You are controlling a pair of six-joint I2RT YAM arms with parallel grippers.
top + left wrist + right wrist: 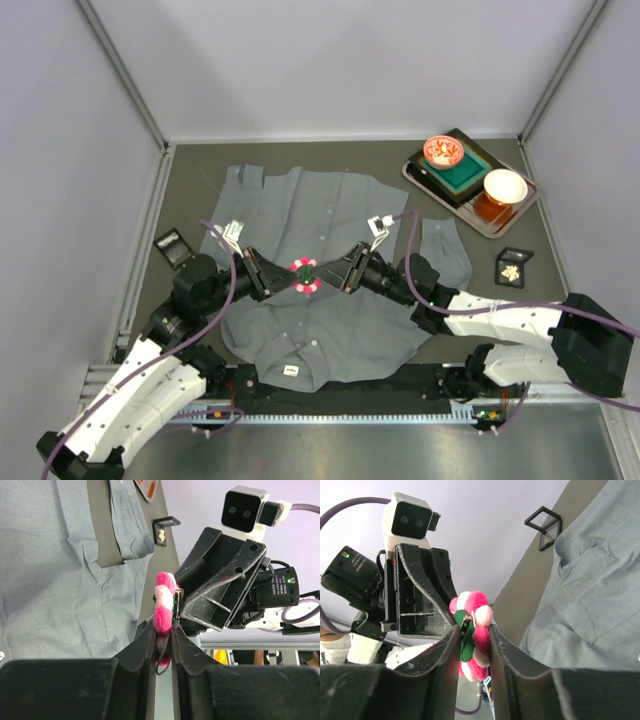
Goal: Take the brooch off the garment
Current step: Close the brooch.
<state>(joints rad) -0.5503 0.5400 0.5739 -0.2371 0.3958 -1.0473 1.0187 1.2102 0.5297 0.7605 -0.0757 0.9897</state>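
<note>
Brooch [305, 276], a pink-and-white pompom ring with green at its centre, sits right between the two end effectors, tip to tip. The left end effector [289, 278] has its fingers pressed onto the ring's near edge. The right end effector [324, 277] is opening around it from the opposite side. On my right wrist feed the ring fills the gap between the fingers. The garment [330, 215] lies flat on the worktop [185, 190] below both tips. From the wrist feeds the brooch looks raised clear of the cloth, though I can't make out the pin or whether a thread of fabric is caught. I judge this as the closing step: ring off, or nearly. The next move calls for one side to let go while the other carries the ring away from the cloth, slowly, watching for fabric tenting up.
</note>
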